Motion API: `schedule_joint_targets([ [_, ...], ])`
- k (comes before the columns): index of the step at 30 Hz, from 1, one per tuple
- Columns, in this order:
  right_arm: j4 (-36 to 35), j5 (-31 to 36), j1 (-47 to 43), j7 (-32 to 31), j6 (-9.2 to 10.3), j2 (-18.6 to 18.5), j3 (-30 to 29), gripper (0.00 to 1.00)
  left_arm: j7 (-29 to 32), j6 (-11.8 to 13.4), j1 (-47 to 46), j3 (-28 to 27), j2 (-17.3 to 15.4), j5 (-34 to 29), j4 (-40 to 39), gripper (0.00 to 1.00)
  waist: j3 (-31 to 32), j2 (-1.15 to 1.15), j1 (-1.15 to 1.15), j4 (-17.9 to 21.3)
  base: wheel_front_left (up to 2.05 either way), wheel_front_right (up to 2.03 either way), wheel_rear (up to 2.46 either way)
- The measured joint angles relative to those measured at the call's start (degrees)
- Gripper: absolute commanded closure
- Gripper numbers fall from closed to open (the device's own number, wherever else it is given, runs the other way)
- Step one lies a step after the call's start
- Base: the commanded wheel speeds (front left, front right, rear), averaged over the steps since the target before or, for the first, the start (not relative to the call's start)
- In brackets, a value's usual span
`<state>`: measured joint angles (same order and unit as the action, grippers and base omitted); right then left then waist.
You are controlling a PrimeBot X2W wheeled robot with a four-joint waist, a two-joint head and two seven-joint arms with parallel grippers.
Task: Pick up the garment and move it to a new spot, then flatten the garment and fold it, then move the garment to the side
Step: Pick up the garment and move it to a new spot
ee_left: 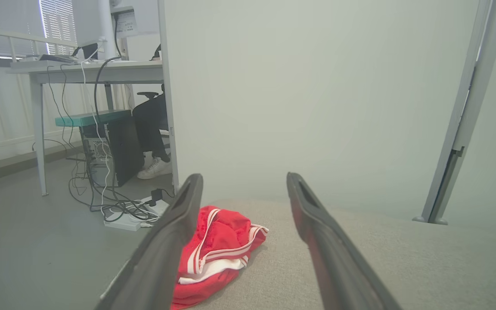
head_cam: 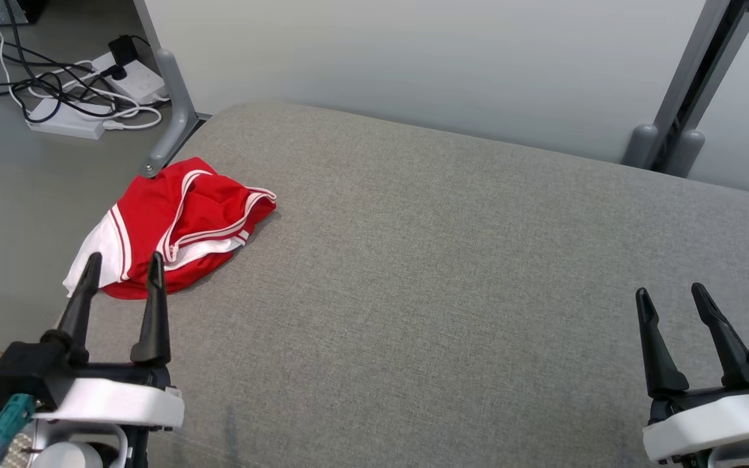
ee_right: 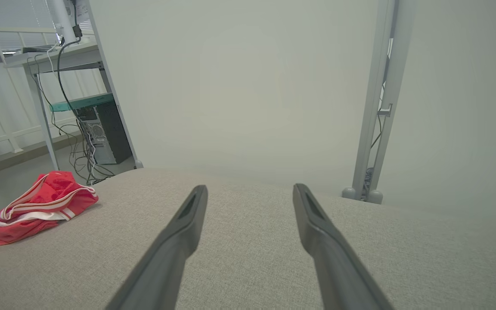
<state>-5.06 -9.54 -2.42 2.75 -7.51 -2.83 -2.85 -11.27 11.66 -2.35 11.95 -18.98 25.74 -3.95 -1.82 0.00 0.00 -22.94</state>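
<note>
**Red garment bunched at the left edge of the grey surface, both grippers empty**

Red cloth with white stripes and a white panel, the garment [head_cam: 179,221] lay in a crumpled heap at the far left edge of the grey fabric surface [head_cam: 446,260]. Its folds were piled loosely. The white panel was at its near left end, right at the surface's border.

The left gripper [head_cam: 125,259] was just on the near side of the heap. In the head view its two dark fingertips overlapped the garment's near edge. The fingers were spread wide with no cloth between them. In the left wrist view the garment lay ahead of the fingers and lower than them, partly hidden by the left-hand finger. Whether that finger touched the cloth could not be told.

The right gripper [head_cam: 670,290] was well apart from the garment, over the bare right side of the surface. Its fingers were also parted wide and gripped nothing.

A pale partition wall [head_cam: 413,58] stood behind the surface, with a grey metal post [head_cam: 176,97] at its left end, close to the garment. A second post [head_cam: 693,84] stood at the right. On the floor to the left of the first post lay white power strips [head_cam: 88,97] in a tangle of black and white cables. Further off, the left wrist view showed a desk [ee_left: 80,71] with a computer tower [ee_left: 119,150] under it. Beside the tower were a person's dark trouser leg and white shoe [ee_left: 155,168].
</note>
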Motion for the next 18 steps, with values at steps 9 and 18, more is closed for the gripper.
schedule_joint_targets([
  [9,-3.3,1.8,2.6,-2.1,0.0,0.0,0.8,0.0,1.6,-1.7,-10.1,-3.9,-2.3,3.3,2.3,0.0,-4.7,0.0,0.0,0.9,0.0,0.0,0.0],
  [18,-6.8,4.7,6.4,-4.5,0.0,0.0,1.7,0.0,7.9,-9.4,-21.6,-5.2,-4.4,11.1,22.0,0.0,-13.7,0.0,0.0,4.0,0.0,0.0,0.0],
])
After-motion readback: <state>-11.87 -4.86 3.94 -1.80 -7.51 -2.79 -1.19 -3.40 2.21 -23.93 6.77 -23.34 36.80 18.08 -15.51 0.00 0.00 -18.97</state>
